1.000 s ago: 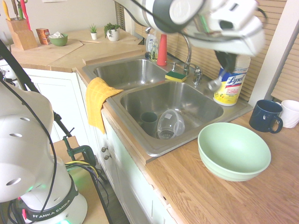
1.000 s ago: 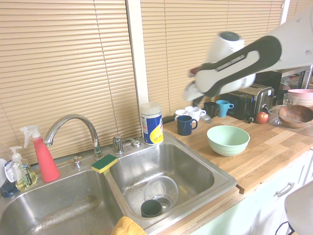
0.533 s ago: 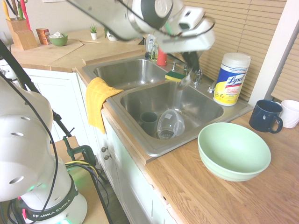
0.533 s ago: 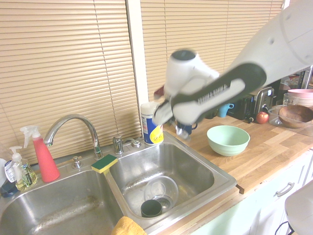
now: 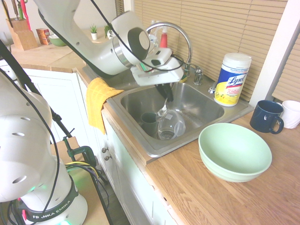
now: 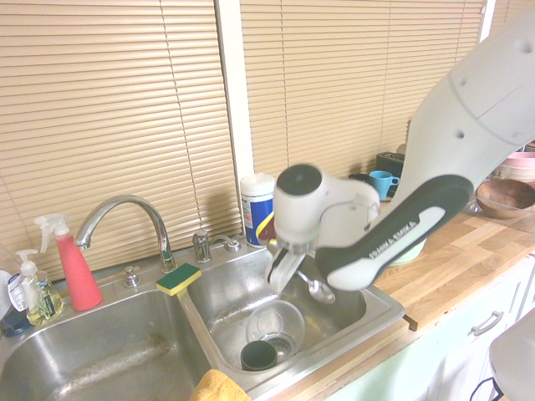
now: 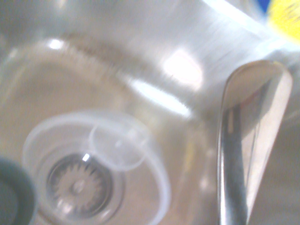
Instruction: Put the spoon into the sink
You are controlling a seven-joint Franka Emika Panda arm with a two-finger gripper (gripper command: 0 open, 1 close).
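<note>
Shiny spoon (image 6: pixel 319 289) — bowl down — above steel sink (image 5: pixel 201 112)

White, rounded arm (image 6: pixel 468 109) shells throughout, glossy and smooth. A dark grey band runs along one link in the second exterior view, printed with white lettering. The wrist joint ends in a round dark grey cap (image 5: pixel 134 40). A black cable loops over the links. At the end, the gripper (image 5: pixel 166 91) is dark, below a white flat block.

Spoon (image 7: pixel 248 140): shiny, rising from the frame's bottom right.
Clear container (image 7: pixel 93 173): lower left, over drain.
Sink (image 7: pixel 154 42): blurred steel wall behind.
</note>
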